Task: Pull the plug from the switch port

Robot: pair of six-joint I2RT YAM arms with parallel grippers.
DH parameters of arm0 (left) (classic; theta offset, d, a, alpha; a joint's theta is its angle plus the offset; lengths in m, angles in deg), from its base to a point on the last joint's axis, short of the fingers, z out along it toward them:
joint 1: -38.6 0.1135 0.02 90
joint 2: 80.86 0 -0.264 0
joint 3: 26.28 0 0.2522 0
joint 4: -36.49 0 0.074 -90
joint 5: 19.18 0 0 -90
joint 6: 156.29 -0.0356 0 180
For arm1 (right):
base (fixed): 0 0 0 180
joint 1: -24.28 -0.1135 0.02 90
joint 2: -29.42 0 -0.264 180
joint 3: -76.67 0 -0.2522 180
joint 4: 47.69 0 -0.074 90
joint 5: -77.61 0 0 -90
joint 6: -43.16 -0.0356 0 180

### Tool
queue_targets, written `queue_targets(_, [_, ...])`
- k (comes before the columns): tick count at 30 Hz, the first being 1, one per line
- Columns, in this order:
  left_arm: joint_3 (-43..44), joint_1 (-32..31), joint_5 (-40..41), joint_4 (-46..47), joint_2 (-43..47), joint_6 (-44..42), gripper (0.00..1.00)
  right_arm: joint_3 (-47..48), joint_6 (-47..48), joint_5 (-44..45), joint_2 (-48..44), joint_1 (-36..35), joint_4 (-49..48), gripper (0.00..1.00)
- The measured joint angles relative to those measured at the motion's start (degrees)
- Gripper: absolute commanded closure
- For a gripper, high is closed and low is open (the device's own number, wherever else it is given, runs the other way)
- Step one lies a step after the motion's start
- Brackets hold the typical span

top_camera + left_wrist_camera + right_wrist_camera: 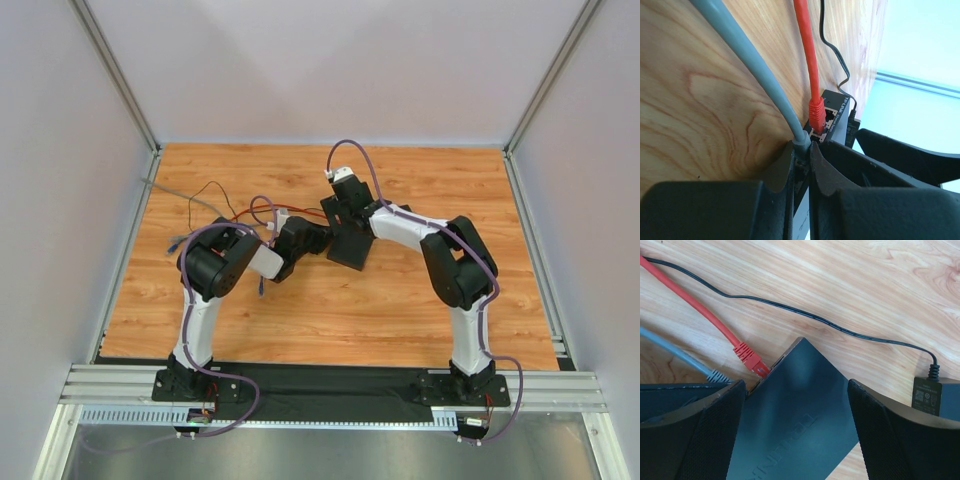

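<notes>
The plug (801, 142) is a small grey moulded connector seated in a port on the left edge of the switch (795, 410), which lies flat near the middle of the table (400, 300). Expect a light, rigid part, probably held by a latch tab. Its boot is short and ribbed, so take hold on the boot itself, close to the port. Do not hold the grey cable (740, 60), which is flexible and would stretch or slip. Pull straight out, to the left along the port axis, because a sideways load could strain the latch. The left gripper (801, 155) is clamped on the plug, its fingers pressed together around the boot. The switch is a thin, matte, light box and is likely to slide on the wood if it is not restrained. The right gripper (796, 390) straddles it with one finger on each side, set well apart. Whether the pads bear on the casing cannot be told. A red plug (816, 116) on a red cable (807, 45) occupies the next port, just beside the grey one, so keep clear of it. A thin black lead (815, 315) runs to an adapter (935, 392) on the right. "TP-LINK" is legible on the switch lid. The adapter label is too small to read.
</notes>
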State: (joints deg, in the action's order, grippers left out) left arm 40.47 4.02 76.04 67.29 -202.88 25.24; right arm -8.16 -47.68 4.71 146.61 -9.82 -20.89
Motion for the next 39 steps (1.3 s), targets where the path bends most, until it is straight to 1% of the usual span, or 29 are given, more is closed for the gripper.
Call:
queue_targets(15, [-0.1, -0.3, 1.2, -0.5, 0.5, -1.1, 1.0, 1.3, 1.7, -0.7, 0.3, -0.2, 2.9, 0.19])
queue_targets(23, [-1.9, -0.1, 1.0, 2.7, 0.5, -2.6, 1.0, 2.7, 3.7, -3.0, 0.8, 0.0, 4.9, 0.2])
queue_targets(30, [-4.1, 1.1, -0.7, 6.5, 0.5, -5.0, 1.0, 3.2, 3.8, -7.1, 0.9, 0.7, 5.5, 0.2])
queue_targets(39, [-4.2, 2.1, -2.6, 7.8, 0.3, -8.3, 1.0, 5.2, 3.5, -8.9, 2.0, 1.3, 6.9, 0.21])
